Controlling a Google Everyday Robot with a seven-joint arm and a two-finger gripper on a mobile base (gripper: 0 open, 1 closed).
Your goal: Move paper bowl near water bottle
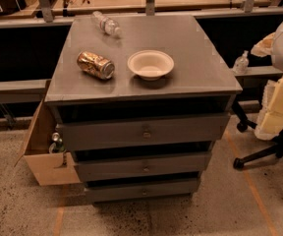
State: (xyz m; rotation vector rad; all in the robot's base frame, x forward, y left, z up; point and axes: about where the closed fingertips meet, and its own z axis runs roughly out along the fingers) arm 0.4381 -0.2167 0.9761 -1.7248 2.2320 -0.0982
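The paper bowl (150, 64) is off-white with a wide rim. It stands upright near the middle of the grey cabinet top (200, 73). The water bottle (106, 24) is clear and ribbed and lies on its side at the back of the top, well behind and left of the bowl. My gripper is at the right edge of the camera view, and nothing holds or touches the bowl.
A dented gold-brown can (96, 65) lies on its side just left of the bowl. The cabinet has three drawers (144, 132). An open cardboard box (45, 154) hangs at its left. An office chair base (259, 156) stands at the right. A small bottle (240, 62) stands on the right ledge.
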